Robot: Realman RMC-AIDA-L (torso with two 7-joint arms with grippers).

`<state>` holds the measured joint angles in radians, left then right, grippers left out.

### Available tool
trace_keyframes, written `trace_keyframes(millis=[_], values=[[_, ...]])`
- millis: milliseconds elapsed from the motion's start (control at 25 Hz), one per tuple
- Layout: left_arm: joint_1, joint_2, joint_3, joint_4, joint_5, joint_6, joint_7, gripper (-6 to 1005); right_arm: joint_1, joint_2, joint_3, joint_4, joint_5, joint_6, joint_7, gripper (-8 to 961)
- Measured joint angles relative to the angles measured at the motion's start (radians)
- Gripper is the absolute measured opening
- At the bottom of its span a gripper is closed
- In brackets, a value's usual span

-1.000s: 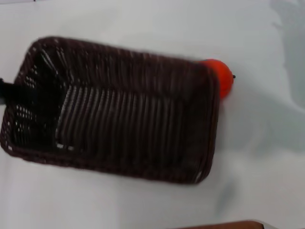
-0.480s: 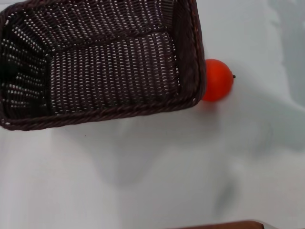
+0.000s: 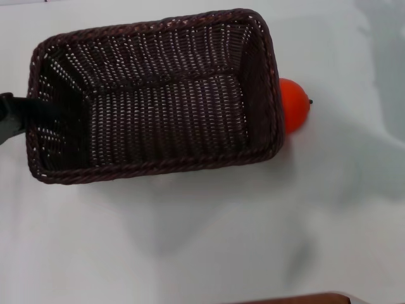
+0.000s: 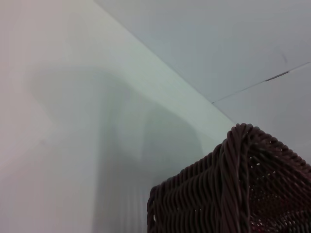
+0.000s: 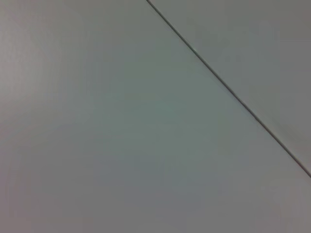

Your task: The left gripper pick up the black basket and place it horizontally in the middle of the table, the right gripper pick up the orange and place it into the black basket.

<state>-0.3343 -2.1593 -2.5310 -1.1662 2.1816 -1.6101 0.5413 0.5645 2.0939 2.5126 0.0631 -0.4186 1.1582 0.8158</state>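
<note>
Seemingly lifted clear of the table [image 3: 209, 253], the black basket [image 3: 158, 95] is held at its left end by the left gripper [image 3: 16, 114], of which only a dark part is seen at the short wall; whether its claw is clamped on the rim or merely set against it cannot be told. A soft grey shadow is cast on the white surface below the basket, and it is judged that the setting down is in hand, no longer the carrying step. For that step to be done well, the basket would best be kept level, turned so that its long sides run straight across, and lowered gently well apart from the fruit, so that nothing is nudged.

Dark brown-black woven strands, a thick braided rim and sloping walls with an open weave are shown; light is let through the small gaps, and a rounded, rope-like corner is caught close up in the left wrist view. The weave is judged stiff but light.

Just right of the basket's right wall, the orange [image 3: 295, 104] is partly hidden by the rim; it is round, glossy and orange-red, with a tiny dark stem nub on its far side. The right gripper is not shown; only bare surface crossed by a thin dark line is seen from its wrist.
</note>
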Motion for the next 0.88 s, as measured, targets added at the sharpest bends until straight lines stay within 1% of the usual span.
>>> trace_keyframes(millis=[200,440,600,720,800,840,880], values=[[0.004,0.000,0.026,0.033,-0.001,0.032,0.002,169,-0.001,0.000,0.000,-0.004,-0.001,0.000,0.000,718],[0.004,0.002,0.022,0.070,0.001,0.047,-0.003,300,-0.005,-0.001,-0.001,-0.005,-0.005,0.000,0.000,718],[0.021,0.005,0.014,0.064,0.007,0.055,0.008,388,-0.008,-0.002,-0.016,-0.006,-0.009,0.000,0.000,718],[0.030,0.017,-0.008,0.062,0.001,0.068,0.037,482,-0.016,-0.005,-0.069,0.001,-0.010,0.001,0.000,718],[0.028,0.023,-0.075,0.062,-0.005,0.070,0.097,545,-0.029,-0.010,-0.141,0.024,-0.018,0.009,0.000,718],[0.026,0.025,-0.102,0.061,-0.009,0.069,0.124,545,-0.039,-0.015,-0.194,0.049,-0.038,0.013,0.002,719],[0.023,0.028,-0.151,0.059,-0.031,0.066,0.178,546,-0.047,-0.019,-0.228,0.070,-0.059,0.015,0.008,719]])
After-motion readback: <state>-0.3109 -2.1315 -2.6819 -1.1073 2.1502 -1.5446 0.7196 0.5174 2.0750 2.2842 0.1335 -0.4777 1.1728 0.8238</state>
